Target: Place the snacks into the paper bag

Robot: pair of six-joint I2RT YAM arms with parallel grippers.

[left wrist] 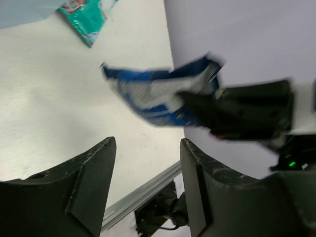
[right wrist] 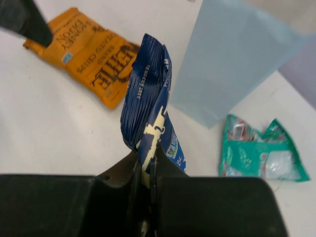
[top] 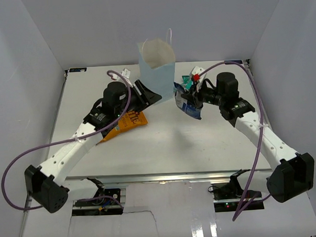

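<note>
The pale blue paper bag point(top: 157, 66) stands upright and open at the back middle; it also shows in the right wrist view point(right wrist: 237, 54). My right gripper point(top: 193, 99) point(right wrist: 145, 170) is shut on the dark blue packet point(top: 187, 105) point(right wrist: 148, 94) and holds it above the table, right of the bag. The packet also shows in the left wrist view point(left wrist: 158, 94). My left gripper point(top: 148, 95) point(left wrist: 148, 148) is open and empty, left of the bag's base. The large orange chip bag point(top: 128, 122) point(right wrist: 89, 54) lies flat under the left arm. The teal pouch point(top: 185, 83) point(right wrist: 256, 153) point(left wrist: 89, 15) lies by the bag's right side.
White walls enclose the table on three sides. A metal rail point(top: 166, 177) runs along the table's near edge. Purple cables point(top: 253, 88) trail from both arms.
</note>
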